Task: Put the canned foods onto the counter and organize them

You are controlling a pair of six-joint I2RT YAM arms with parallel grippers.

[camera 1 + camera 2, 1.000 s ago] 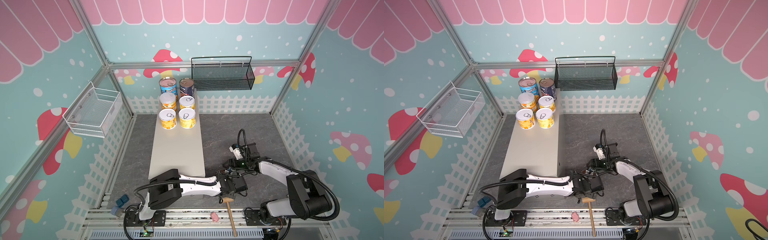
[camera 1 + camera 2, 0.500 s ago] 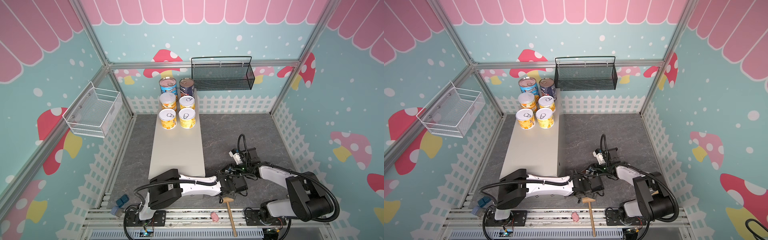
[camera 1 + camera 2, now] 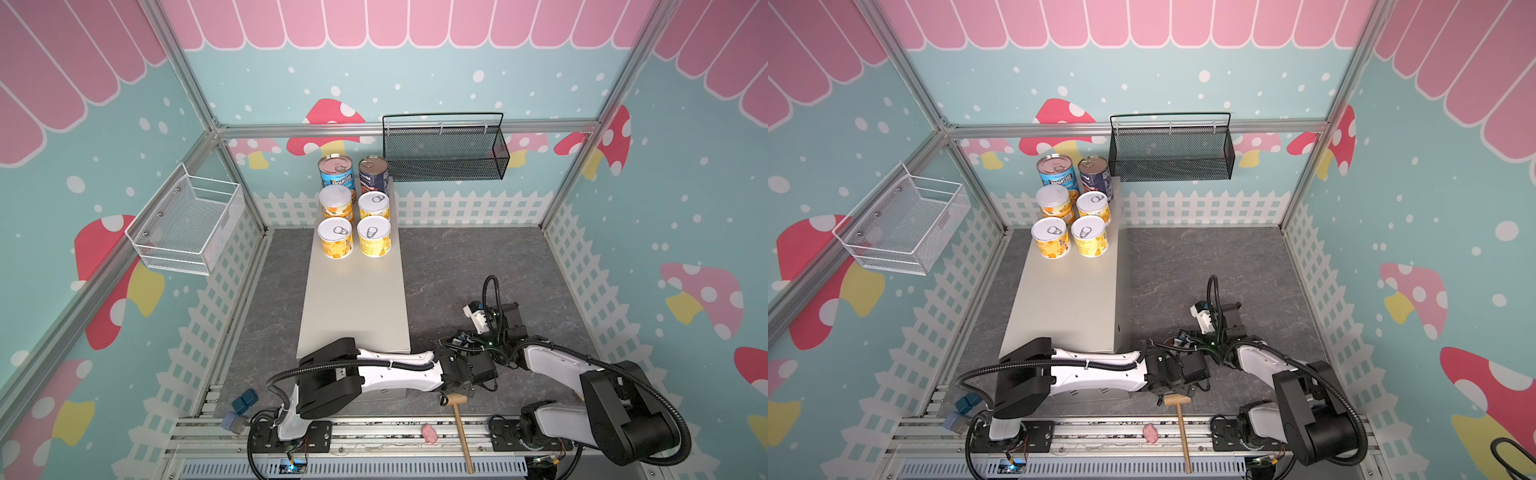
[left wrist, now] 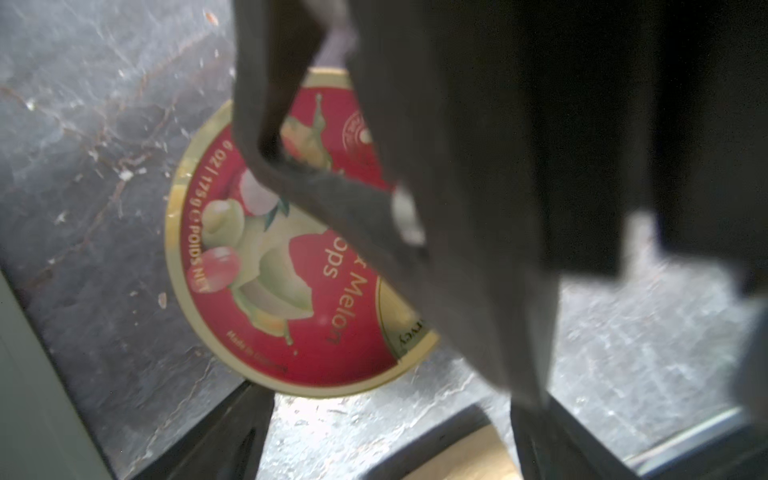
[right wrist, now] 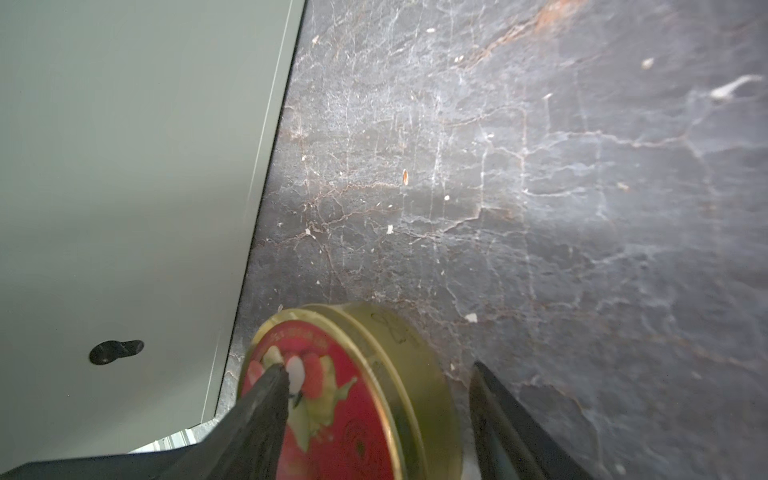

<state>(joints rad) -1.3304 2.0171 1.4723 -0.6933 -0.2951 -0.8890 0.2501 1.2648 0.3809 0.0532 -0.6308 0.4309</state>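
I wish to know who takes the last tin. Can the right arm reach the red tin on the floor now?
Likely yes. The right pincer is at the tin, one finger over its red lid, the other beside its gold wall. The open left pincer hovers close.

Six cans on counter's far end, tin on floor

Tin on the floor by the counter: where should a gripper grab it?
Probably across the tin's gold side wall, coming from above: it lies flat, lid up, so the low wall gives the only opposing faces.
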